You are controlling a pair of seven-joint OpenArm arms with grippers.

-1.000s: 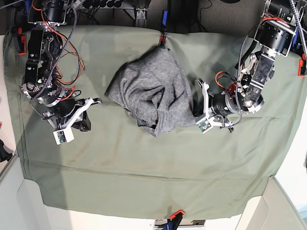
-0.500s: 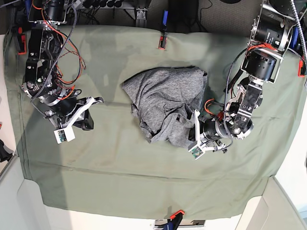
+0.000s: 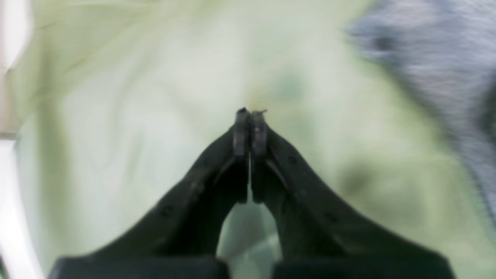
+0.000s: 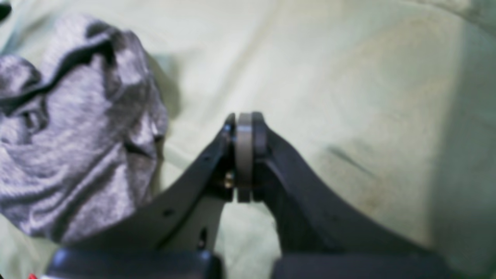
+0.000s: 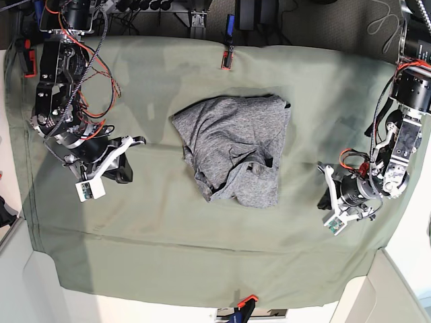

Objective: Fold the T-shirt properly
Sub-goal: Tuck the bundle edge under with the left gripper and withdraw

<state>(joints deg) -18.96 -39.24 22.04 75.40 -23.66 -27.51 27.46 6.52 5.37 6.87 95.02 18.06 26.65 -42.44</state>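
The heather-grey T-shirt lies crumpled in a loose heap in the middle of the olive-green cloth, touched by neither gripper. My left gripper hovers over bare cloth to the shirt's right, shut and empty. In the left wrist view its fingertips are pressed together, and the T-shirt blurs at the upper right. My right gripper stands to the shirt's left, also shut on nothing. Its tips meet over bare cloth, with the T-shirt bunched at the left.
The olive-green table cloth covers the whole table, wrinkled near its edges. Clamps hold it at the far edge, the near edge and the far left corner. Cables hang from both arms.
My left gripper has let go of the T-shirt and drawn away to the right. The shirt, dragged toward the near side earlier, now lies still. The right arm has barely moved.
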